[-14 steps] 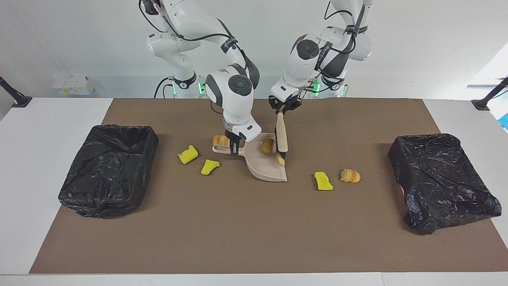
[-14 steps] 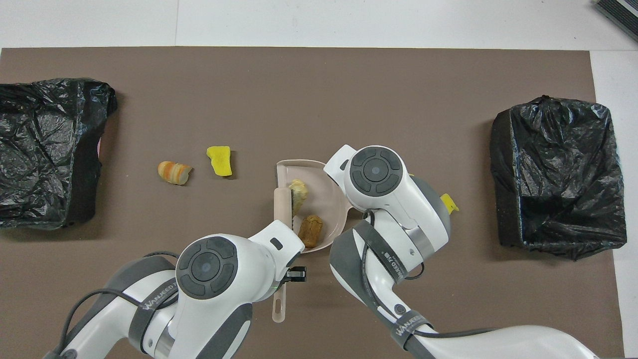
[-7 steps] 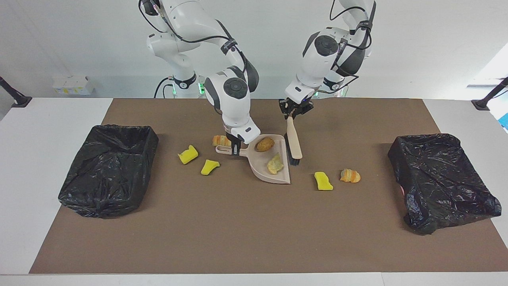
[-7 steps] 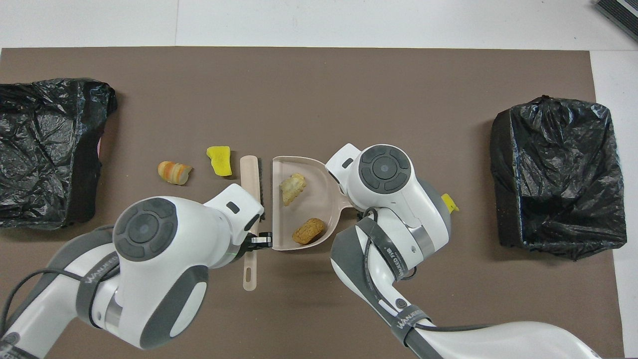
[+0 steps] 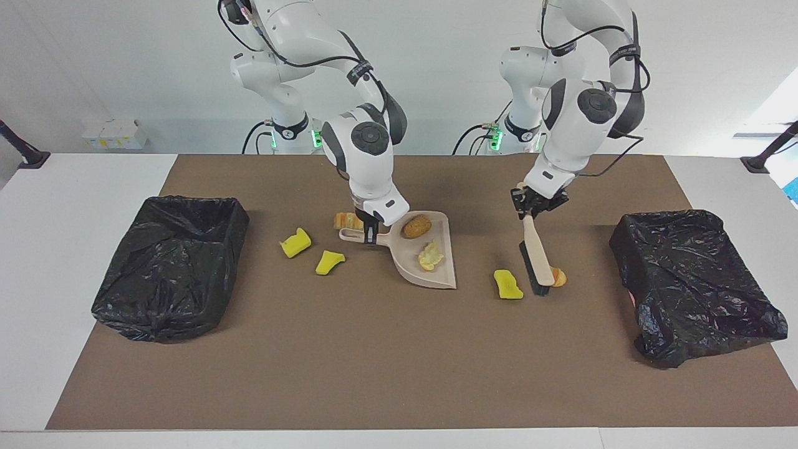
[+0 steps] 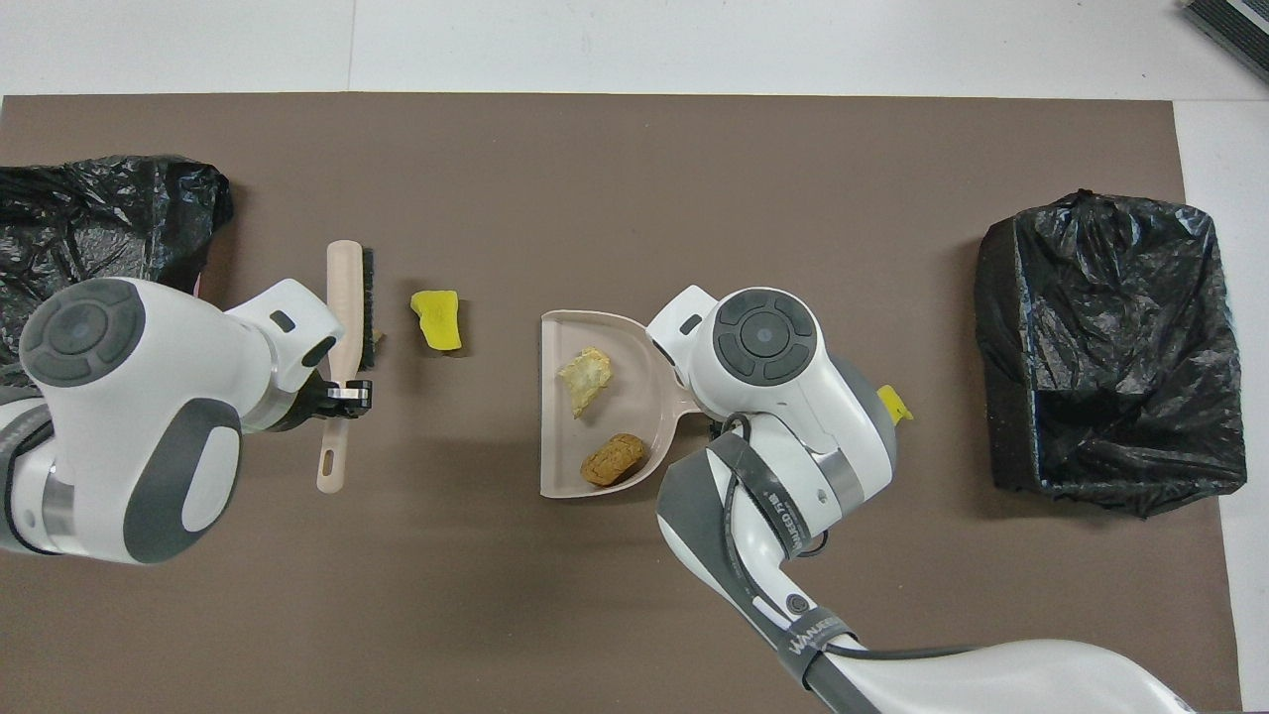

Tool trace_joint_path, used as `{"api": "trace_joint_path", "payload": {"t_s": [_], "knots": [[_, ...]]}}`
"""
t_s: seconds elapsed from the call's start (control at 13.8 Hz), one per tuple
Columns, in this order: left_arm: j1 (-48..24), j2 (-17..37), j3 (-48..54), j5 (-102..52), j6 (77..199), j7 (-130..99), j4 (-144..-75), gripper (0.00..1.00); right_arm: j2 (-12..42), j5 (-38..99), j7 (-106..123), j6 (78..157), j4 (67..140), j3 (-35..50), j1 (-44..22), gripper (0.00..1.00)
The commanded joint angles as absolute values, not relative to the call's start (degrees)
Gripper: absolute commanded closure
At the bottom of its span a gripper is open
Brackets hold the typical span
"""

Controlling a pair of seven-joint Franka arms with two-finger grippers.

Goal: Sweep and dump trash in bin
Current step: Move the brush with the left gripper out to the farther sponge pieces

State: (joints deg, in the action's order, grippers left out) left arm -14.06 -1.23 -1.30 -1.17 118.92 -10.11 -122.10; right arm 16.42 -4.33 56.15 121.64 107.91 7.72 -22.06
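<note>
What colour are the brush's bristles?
Black, under a beige back; the brush held by the left gripper shows them best in the overhead view.

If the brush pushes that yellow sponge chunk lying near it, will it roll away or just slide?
Probably slide. The yellow sponge chunk looks flat and blocky, so it shouldn't roll. Being sponge, it is likely light and squashy, so the beige black-bristled brush may flip or bounce it.

Bright, even light from above — soft short shadows, both views sharp, no glare.
</note>
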Motion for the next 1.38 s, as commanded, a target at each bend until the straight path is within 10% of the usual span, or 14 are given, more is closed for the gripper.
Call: {"api": "trace_joint_path", "payload": {"t_s": [0.0,0.51,1.31], "knots": [[-9.2,4.4,-0.5,3.0,118.0,-7.8,-116.0,1.0,16.1,-3.4,55.5,123.3,108.8,8.2,-21.7,1.0],[-3.6,10.1,-0.4,4.9,117.8,-4.5,-113.9,1.0,16.1,-3.5,55.5,123.3,108.8,8.2,-22.0,1.0],[-19.8,5.1,0.3,4.3,120.3,-3.3,-122.8,1.0,16.5,-4.4,50.4,123.4,108.9,8.2,-24.0,1.0]]}}
